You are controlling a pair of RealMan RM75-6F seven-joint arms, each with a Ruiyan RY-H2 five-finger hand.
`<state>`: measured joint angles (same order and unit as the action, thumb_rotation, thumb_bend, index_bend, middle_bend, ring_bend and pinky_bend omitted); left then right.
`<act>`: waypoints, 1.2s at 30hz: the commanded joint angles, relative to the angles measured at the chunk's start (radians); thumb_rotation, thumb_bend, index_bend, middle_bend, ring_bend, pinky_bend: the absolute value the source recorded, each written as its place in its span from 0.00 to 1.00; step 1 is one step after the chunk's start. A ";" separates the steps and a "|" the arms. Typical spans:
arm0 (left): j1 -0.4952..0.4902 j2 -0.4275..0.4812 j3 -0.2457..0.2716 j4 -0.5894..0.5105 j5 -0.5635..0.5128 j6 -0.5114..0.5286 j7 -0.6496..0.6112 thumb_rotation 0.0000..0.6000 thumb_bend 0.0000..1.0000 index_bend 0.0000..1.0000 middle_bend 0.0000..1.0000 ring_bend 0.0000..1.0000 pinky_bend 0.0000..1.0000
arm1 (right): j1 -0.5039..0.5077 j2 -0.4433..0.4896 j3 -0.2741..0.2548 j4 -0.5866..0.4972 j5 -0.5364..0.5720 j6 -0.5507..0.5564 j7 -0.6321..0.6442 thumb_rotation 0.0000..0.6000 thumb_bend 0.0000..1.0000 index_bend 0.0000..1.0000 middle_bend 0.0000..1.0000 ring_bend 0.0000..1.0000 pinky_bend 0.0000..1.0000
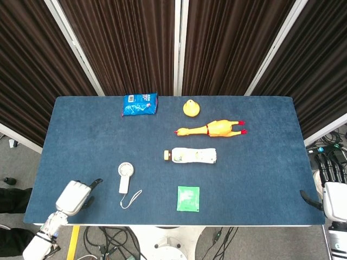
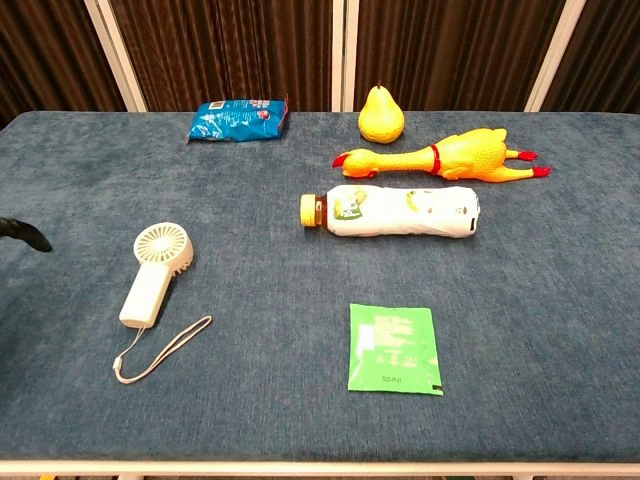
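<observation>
**Left hand over the table's near-left corner, beside the fan**

Head view: my left hand [image 1: 75, 196] sits above the table [image 1: 260, 179] corner, empty. I cannot tell how its fingers lie. The handheld fan [image 1: 124, 177] lies just beyond the fingertips, apart from them. My right hand [image 1: 331, 190] hangs off the right edge, fingers straight and apart, holding nothing.

Chest view: one dark fingertip [image 2: 25, 232] shows at the left edge; fan [image 2: 155, 272] lies near it, untouched.
</observation>
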<state>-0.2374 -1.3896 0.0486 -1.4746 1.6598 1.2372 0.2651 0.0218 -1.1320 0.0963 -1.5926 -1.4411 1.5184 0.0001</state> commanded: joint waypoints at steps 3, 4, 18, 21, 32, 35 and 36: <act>-0.033 -0.026 -0.015 0.039 -0.023 -0.033 -0.014 1.00 0.37 0.24 0.83 0.76 0.71 | 0.009 0.000 0.014 0.008 0.030 -0.022 0.008 1.00 0.10 0.00 0.00 0.00 0.00; -0.038 -0.028 -0.017 0.045 -0.027 -0.038 -0.015 1.00 0.37 0.24 0.83 0.76 0.71 | 0.011 -0.001 0.016 0.009 0.035 -0.026 0.007 1.00 0.10 0.00 0.00 0.00 0.00; -0.098 -0.083 -0.016 0.127 -0.019 -0.062 -0.077 1.00 0.38 0.24 0.82 0.76 0.71 | 0.035 -0.014 0.032 0.011 0.072 -0.064 -0.020 1.00 0.10 0.00 0.00 0.00 0.00; -0.106 -0.101 -0.009 0.155 0.011 -0.037 -0.087 1.00 0.38 0.24 0.82 0.76 0.71 | 0.039 -0.014 0.032 0.010 0.077 -0.072 -0.024 1.00 0.10 0.00 0.00 0.00 0.00; -0.144 -0.127 0.011 0.206 0.049 -0.039 -0.075 1.00 0.38 0.24 0.82 0.75 0.71 | 0.042 -0.010 0.029 -0.005 0.076 -0.073 -0.034 1.00 0.10 0.00 0.00 0.00 0.00; -0.149 -0.133 0.014 0.206 0.046 -0.043 -0.076 1.00 0.38 0.24 0.82 0.76 0.71 | 0.042 -0.010 0.029 -0.008 0.076 -0.072 -0.037 1.00 0.10 0.00 0.00 0.00 0.00; -0.151 -0.135 0.015 0.206 0.048 -0.042 -0.079 1.00 0.38 0.24 0.82 0.76 0.71 | 0.042 -0.009 0.028 -0.009 0.077 -0.073 -0.039 1.00 0.10 0.00 0.00 0.00 0.00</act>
<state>-0.3879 -1.5236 0.0633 -1.2684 1.7071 1.1947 0.1869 0.0642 -1.1416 0.1246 -1.6015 -1.3642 1.4452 -0.0390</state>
